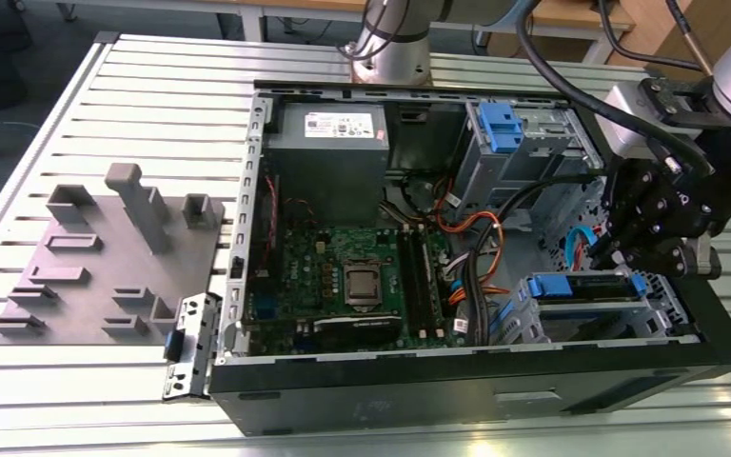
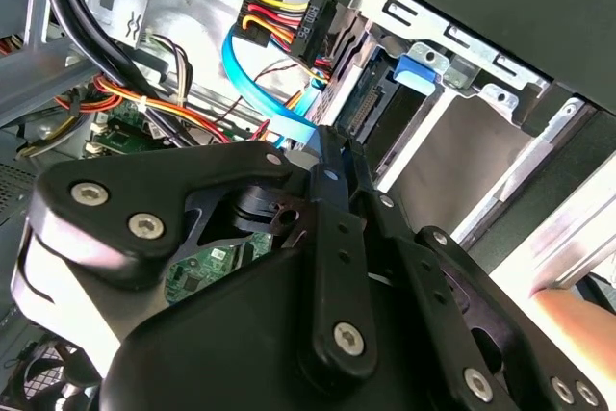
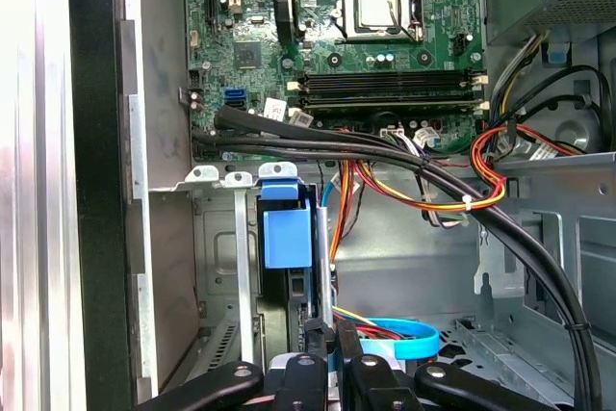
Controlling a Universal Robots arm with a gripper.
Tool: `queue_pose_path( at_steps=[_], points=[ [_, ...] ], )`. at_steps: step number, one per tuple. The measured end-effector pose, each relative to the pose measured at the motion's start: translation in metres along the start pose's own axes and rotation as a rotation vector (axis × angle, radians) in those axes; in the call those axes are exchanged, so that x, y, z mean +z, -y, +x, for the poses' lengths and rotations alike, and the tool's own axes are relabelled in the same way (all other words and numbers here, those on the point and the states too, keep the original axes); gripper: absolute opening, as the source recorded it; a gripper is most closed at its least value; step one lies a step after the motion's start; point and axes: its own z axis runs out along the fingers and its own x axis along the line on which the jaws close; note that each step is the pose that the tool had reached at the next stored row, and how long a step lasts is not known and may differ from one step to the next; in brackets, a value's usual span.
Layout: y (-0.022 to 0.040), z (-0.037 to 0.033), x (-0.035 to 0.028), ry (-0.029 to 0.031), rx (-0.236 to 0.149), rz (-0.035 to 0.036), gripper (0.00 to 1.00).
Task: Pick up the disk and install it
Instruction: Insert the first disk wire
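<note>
First wrist view: disk (image 3: pixel 287 238) half-hidden in drive bay (image 3: pixel 217 238).

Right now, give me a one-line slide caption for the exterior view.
Gripper poised over the disk, seated with its blue rails in the drive bay of the open computer case.

We see a matt black metal gripper (image 2: pixel 332 156) with shiny steel screws, blue plastic rails on the disk (image 1: pixel 584 288), bare grey sheet-metal computer case (image 1: pixel 254 143), green glossy motherboard (image 3: pixel 318 16), ribbed brushed-aluminium table (image 1: pixel 99 105), matt grey plastic fixture (image 1: pixel 87 276).
</note>
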Motion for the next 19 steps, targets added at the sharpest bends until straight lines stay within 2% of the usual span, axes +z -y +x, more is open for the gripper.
queue_pose_path(
  at_steps=[7,12,19],
  points=[
    [-0.0017,0.0006,0.0001,0.0001,0.000,0.0006,0.16],
    [-0.0047,0.0040,0.0008,0.0001,0.000,0.0024,0.16],
    [-0.0048,0.0077,0.0035,0.0001,-0.001,0.0025,0.16]
  ],
)
